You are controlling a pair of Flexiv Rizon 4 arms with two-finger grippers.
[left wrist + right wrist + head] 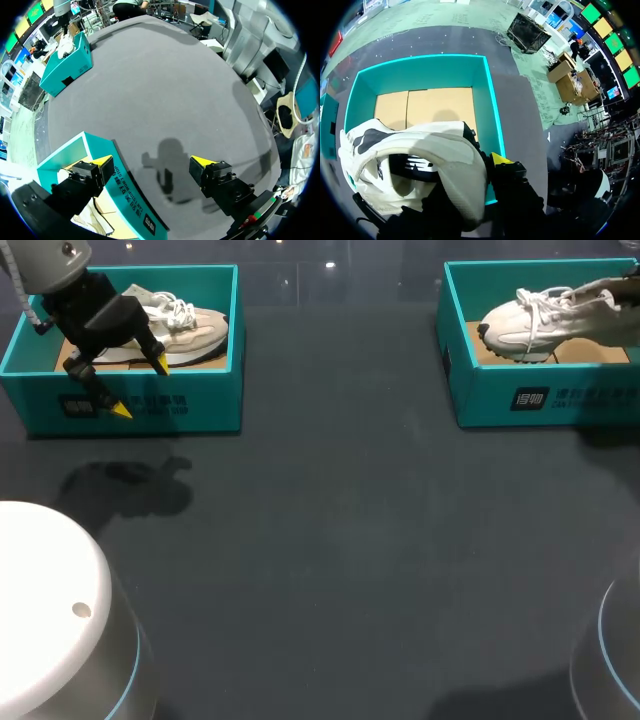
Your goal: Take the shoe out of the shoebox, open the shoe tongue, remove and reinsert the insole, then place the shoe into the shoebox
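The white shoe (pixel 540 318) is over the right shoebox (pixel 545 400), heel raised. The box front has dark print, too small to read. My right claw (pixel 495 162) is clamped on the heel. Well left of that box, my left claw (pixel 140 387) is wide open and empty, straddling the left shoebox (pixel 185 405) wall.

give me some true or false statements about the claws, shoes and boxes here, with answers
1. The left claw is open, astride the front wall of the left box. True.
2. The left shoe lies out on the bare table. False: it lies inside the left box.
3. The right claw is shut on the heel end of the right shoe. True.
4. The right box has a lid on. False: its top is open.
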